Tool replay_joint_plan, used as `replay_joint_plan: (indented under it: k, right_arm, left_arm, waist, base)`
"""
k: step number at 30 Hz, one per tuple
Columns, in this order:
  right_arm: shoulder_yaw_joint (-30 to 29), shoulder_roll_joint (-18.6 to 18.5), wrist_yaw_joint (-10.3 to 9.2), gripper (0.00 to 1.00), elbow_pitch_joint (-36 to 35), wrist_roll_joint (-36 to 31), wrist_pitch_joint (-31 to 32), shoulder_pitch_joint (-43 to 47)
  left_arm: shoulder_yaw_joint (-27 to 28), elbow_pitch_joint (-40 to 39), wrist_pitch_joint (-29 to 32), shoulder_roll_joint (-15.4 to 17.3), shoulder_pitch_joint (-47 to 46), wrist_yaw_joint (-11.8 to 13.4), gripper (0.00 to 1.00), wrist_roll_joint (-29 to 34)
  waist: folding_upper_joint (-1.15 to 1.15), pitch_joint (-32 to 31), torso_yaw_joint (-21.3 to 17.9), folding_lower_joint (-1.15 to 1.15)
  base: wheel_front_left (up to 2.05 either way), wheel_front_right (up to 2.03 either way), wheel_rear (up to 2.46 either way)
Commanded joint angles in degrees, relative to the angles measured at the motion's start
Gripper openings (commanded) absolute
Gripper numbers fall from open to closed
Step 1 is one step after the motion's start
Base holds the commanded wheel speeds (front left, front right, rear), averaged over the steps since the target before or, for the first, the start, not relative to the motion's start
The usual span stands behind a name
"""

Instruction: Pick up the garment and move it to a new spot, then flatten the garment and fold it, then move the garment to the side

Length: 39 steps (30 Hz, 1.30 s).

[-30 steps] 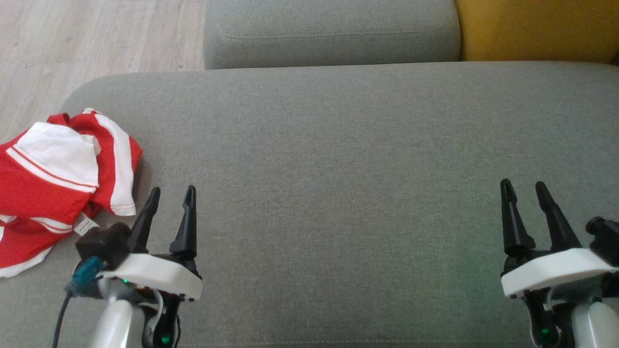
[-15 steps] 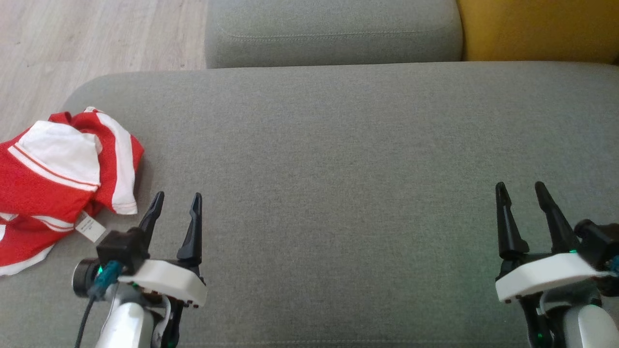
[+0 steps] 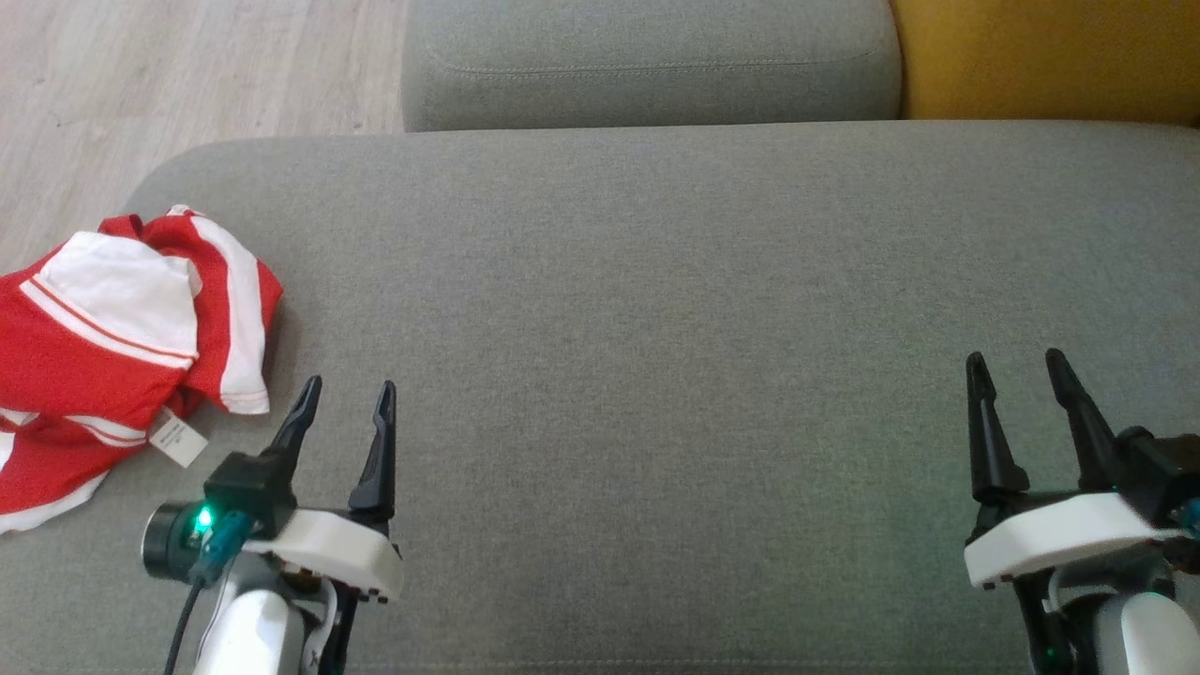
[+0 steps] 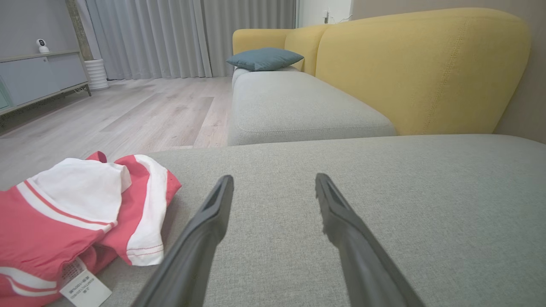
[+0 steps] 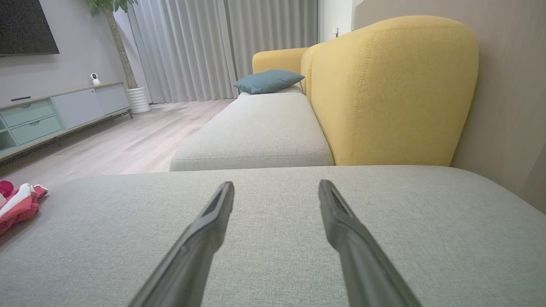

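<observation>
The garment (image 3: 112,347) is a red and white piece lying crumpled at the left end of the grey cushion (image 3: 656,309), a white label sticking out at its near edge. In the left wrist view the garment (image 4: 72,213) lies at the lower left. My left gripper (image 3: 348,391) stands open just right of it, empty, fingers apart from the cloth (image 4: 273,181). My right gripper (image 3: 1017,363) is open and empty over the cushion's right end (image 5: 275,185); the right wrist view catches the garment (image 5: 17,202) at its far left edge.
A second grey seat cushion (image 3: 647,61) lies beyond, with a yellow backrest (image 3: 1041,56) at the far right. Pale wooden floor (image 3: 187,75) runs to the left past the cushion's rounded edge. A blue pillow (image 4: 264,58) rests far down the sofa.
My left gripper has drawn back slightly toward me and to the right, away from the garment. The right gripper barely moved. The garment has not moved.
</observation>
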Motion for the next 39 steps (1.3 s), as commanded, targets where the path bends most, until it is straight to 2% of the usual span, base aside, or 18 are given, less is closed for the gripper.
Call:
replay_joint_plan:
  k: [1,12,17,21,31,39]
  right_arm:
    - [1.16,-0.29,-0.04,1.00,-2.06,0.45,-0.76,-0.68]
    - [0.65,-0.28,-0.04,1.00,-1.74,1.34,-1.07,-0.52]
    - [0.54,-0.27,-0.04,1.00,-1.81,1.37,-1.10,-0.37]
    - [1.29,-0.27,-0.04,1.00,-2.05,1.44,-1.07,-0.32]
    - [4.15,-0.27,-0.04,1.00,-2.19,1.78,-1.03,-1.52]
    - [5.31,-0.27,-0.04,1.00,-2.28,1.22,-0.71,-2.09]
  left_arm:
    - [1.77,-1.52,-0.71,0.86,-3.08,0.24,1.00,-0.49]
    - [1.80,-1.11,-0.71,0.82,-2.97,0.72,1.00,-1.18]
    - [1.66,-1.16,-0.71,1.04,-3.35,1.01,1.00,-1.06]
    - [1.52,-1.11,-0.71,1.45,-4.26,1.15,1.00,-0.84]
    - [2.59,-1.32,-0.71,3.13,-6.27,1.78,1.00,-1.16]
    - [3.82,-1.79,-0.71,3.82,-6.06,2.46,1.00,-1.90]
  waist:
    - [0.00,-0.01,-0.02,0.00]
    - [0.00,-0.12,0.24,0.00]
    - [0.00,-0.11,1.56,0.00]
    - [0.00,0.29,4.14,0.00]
    - [0.00,1.46,13.75,0.00]
    - [0.00,1.75,18.88,0.00]
  base:
    - [0.00,0.00,0.00]
    - [0.00,0.00,0.00]
    - [0.00,0.00,0.00]
    - [0.00,0.00,0.00]
    - [0.00,0.00,0.00]
    - [0.00,0.00,0.00]
